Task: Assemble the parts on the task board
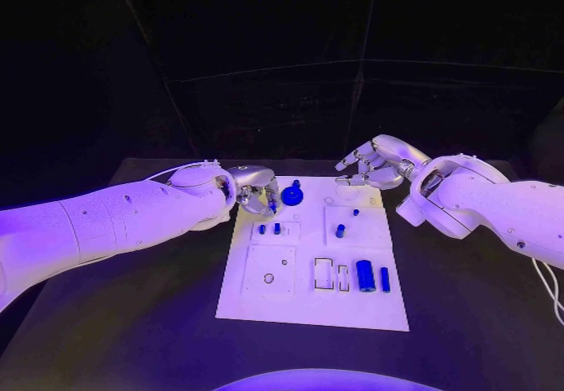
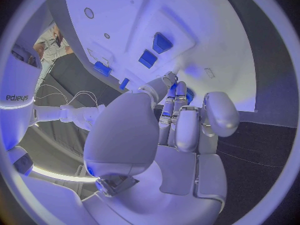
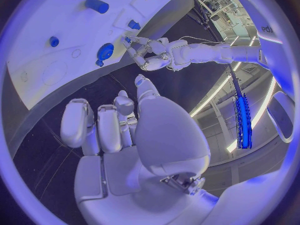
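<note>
The white task board point(image 1: 308, 303) lies in the middle of the black table. A round blue part point(image 1: 292, 195) stands near its far left corner. My left hand point(image 1: 253, 192) hovers just left of that part, fingers and thumb closed, with a small blue peg held between them. From the left wrist, the fingers point(image 2: 177, 116) hide most of the round part point(image 2: 189, 96). The right wrist view has the left hand point(image 3: 150, 55) a small gap from the round part point(image 3: 105, 51). My right hand point(image 1: 376, 163) hangs open beyond the board's far right corner, holding nothing.
On the board stand two small blue pegs point(image 1: 269, 229), another peg point(image 1: 341, 231), a tiny one point(image 1: 356, 213), a blue cylinder point(image 1: 364, 275) and a thin blue bar point(image 1: 385, 278). Open slots point(image 1: 323, 273) and an oval hole point(image 1: 268, 278) lie in its near half. Dark table surrounds it.
</note>
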Robot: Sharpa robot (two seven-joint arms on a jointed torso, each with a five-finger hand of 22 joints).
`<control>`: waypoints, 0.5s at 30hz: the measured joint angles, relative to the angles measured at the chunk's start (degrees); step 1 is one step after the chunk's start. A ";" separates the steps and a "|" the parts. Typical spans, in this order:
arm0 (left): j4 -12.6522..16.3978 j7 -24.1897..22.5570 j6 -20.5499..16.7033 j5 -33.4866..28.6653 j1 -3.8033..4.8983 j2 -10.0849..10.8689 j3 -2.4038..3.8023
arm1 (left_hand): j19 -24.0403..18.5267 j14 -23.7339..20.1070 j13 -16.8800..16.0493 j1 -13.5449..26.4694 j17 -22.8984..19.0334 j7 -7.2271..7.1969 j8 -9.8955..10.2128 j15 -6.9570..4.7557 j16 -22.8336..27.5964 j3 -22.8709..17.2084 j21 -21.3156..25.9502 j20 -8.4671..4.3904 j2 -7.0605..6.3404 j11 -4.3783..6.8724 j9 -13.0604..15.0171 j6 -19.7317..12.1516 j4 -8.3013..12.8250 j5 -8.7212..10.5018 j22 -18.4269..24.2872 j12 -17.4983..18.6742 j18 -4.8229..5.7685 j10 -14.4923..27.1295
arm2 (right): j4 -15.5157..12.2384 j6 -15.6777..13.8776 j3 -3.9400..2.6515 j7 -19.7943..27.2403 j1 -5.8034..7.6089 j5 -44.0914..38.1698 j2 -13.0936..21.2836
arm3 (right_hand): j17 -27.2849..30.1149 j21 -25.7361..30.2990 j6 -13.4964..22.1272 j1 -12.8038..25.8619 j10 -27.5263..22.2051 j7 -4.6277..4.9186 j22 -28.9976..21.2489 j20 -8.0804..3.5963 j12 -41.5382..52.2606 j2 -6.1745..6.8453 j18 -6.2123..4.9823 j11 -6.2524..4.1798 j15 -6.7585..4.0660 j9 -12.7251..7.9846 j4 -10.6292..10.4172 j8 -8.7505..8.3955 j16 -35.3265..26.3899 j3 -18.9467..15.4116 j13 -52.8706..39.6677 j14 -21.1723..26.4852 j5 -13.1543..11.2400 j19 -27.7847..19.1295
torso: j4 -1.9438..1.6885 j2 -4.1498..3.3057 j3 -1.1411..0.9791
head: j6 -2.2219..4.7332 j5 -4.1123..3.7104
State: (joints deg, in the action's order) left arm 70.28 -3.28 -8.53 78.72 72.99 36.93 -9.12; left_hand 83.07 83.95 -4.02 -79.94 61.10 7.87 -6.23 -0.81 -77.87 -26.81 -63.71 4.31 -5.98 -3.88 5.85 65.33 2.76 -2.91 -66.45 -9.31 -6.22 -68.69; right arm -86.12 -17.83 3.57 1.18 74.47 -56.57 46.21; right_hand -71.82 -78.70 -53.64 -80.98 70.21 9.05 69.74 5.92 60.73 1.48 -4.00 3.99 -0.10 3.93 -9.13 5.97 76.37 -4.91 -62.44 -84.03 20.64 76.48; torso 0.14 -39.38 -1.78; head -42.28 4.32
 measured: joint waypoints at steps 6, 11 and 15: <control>-0.45 0.06 0.40 -0.04 -0.12 -0.55 -0.03 | 0.00 0.00 -0.05 0.27 -0.05 0.00 0.00 0.00 0.00 0.00 0.00 0.00 -0.27 0.00 0.00 0.00 0.00 0.01 0.00 0.00 0.00 0.00 | -0.03 0.00 0.00 0.00 0.00 0.00 0.04 | 0.00 0.00 0.00 0.00 0.00 0.00 0.00 0.00 0.00 0.00 0.00 0.00 0.00 0.00 0.00 0.00 0.00 0.00 0.00 0.00 0.00 0.00 | 0.00 0.00 0.01 | 0.00 -0.09; -0.52 0.10 0.67 -0.06 -0.12 -0.74 -0.03 | 0.00 0.00 -0.05 0.27 -0.05 0.00 0.00 0.00 0.00 0.00 0.00 0.00 -0.27 0.00 0.00 0.00 0.00 0.01 0.01 0.00 0.00 0.00 | -0.03 0.00 0.00 0.00 0.00 0.00 0.04 | 0.00 0.00 0.00 0.00 0.00 0.00 0.00 0.00 0.00 0.00 0.00 0.00 0.00 0.00 0.00 0.00 0.00 0.00 0.00 0.00 0.00 0.00 | -0.01 0.00 0.01 | -0.04 -0.10; -0.55 0.19 0.99 -0.08 -0.12 -0.81 -0.02 | 0.00 0.00 -0.04 0.27 -0.05 0.00 0.01 0.00 0.00 -0.11 0.00 0.00 -0.27 0.21 -0.01 0.00 0.11 0.02 0.01 0.00 0.00 -0.21 | -0.03 0.00 0.00 0.00 0.00 -0.01 0.02 | 0.00 0.00 0.00 0.00 0.00 0.00 0.00 0.00 0.00 0.00 0.00 0.00 0.00 0.00 0.00 0.00 0.00 0.00 0.00 0.00 0.00 0.00 | -0.01 0.00 0.01 | -0.12 -0.09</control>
State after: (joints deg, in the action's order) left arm 69.73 -3.09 -7.54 78.63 72.86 36.12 -9.14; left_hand 83.07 83.95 -4.06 -79.67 61.05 7.87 -6.23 -0.80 -77.87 -26.92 -63.70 4.31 -6.25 -3.67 5.84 65.32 2.88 -2.89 -66.44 -9.32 -6.22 -68.90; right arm -86.15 -17.83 3.57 1.18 74.47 -56.57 46.24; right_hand -71.82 -78.70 -53.64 -80.98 70.21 9.05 69.74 5.92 60.73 1.48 -4.01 3.99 -0.10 3.93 -9.13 5.97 76.37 -4.91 -62.44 -84.03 20.64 76.48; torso 0.13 -39.38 -1.77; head -42.39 4.23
